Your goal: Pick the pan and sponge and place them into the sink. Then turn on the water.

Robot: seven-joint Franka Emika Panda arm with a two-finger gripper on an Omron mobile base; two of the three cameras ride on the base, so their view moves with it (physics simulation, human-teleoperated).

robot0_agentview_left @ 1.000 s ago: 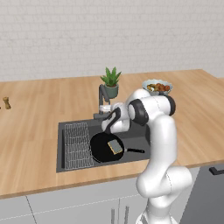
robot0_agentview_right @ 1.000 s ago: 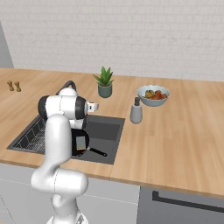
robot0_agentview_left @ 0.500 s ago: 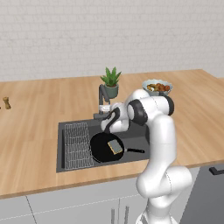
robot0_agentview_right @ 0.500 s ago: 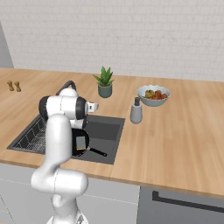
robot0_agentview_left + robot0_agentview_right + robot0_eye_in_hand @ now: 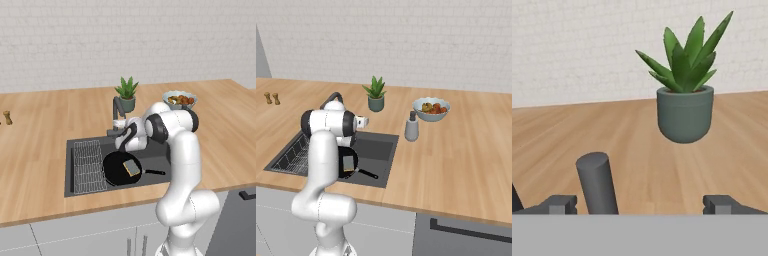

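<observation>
Claw point(image 5: 640, 204): one. Jaws spread wide, nothing between them. In the hand view a dark grey rod, apparently the faucet lever point(image 5: 597, 182), rises just inside one fingertip point(image 5: 559, 204); whether they touch cannot be told. From the left base view the claw point(image 5: 121, 139) sits at the faucet point(image 5: 118, 111), over the back edge of the sink point(image 5: 82, 187).

Faucet: one, dark grey, angular, at the rear rim. No water stream visible beneath it.

Pan point(image 5: 119, 169): one, round, black, lying in the sink's basin beside the wire rack point(image 5: 89, 166), handle pointing away from the rack. Also seen in the right base view point(image 5: 349, 163), partly behind the arm.

Sponge point(image 5: 132, 168): one, small, yellow-edged, resting inside the pan, so in the sink as well.

Sink: one, dark basin set in the wood counter point(image 5: 40, 135).

Progress, judged: both placings look complete; pan and sponge are down and released. Remaining: turn on the water. The claw appears positioned for that step, lever not yet moved as far as can be seen.

Other stock on the counter:
- Plant point(image 5: 684, 85): one, in a grey pot, behind the faucet.
- Fruit bowl point(image 5: 431, 108): one, beyond the sink's far end.
- Soap dispenser point(image 5: 411, 127): one, grey, between sink and bowl.
- Small shakers point(image 5: 272, 98): two, standing together, well apart from the sink.
</observation>
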